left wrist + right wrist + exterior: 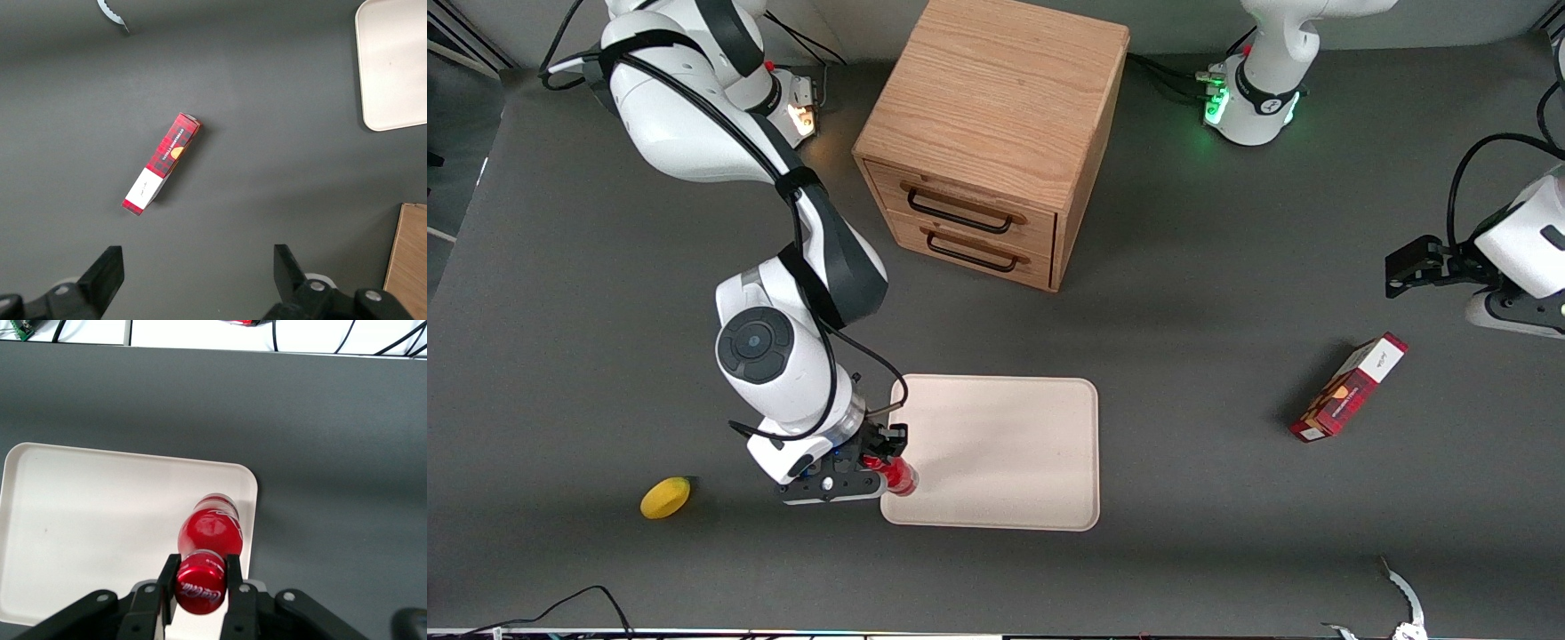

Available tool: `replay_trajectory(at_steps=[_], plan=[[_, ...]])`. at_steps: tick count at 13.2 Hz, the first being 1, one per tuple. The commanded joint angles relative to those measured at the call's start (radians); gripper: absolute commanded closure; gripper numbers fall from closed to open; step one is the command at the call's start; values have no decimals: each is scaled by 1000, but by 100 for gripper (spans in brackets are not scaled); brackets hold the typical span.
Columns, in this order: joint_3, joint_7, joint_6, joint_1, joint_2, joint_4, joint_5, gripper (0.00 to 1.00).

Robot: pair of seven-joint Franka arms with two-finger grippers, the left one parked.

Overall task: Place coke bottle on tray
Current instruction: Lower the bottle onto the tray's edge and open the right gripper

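Gripper (200,577) gripping coke bottle (208,532) over tray (80,520)

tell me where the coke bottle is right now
The coke bottle is held at its cap by the hand, over the tray edge nearest the working arm, close to the corner nearer the front camera.

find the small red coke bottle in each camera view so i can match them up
Front view: the small red coke bottle is gripped by the right arm's gripper over the edge of the flat cream rectangular tray that faces the working arm's end.
Right wrist view: the bottle sits between the gripper fingers, above the tray rim.
Left wrist view: not in it.
Shared landmark: the tray.
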State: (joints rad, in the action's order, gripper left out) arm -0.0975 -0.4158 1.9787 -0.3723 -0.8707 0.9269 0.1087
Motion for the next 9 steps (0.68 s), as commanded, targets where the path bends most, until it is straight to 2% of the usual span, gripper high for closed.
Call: replay_trajectory(at_steps=[1, 9], plan=[[15, -34, 17, -19, -33, -50, 16, 100], [16, -60, 72, -17, -76, -42, 17, 100]])
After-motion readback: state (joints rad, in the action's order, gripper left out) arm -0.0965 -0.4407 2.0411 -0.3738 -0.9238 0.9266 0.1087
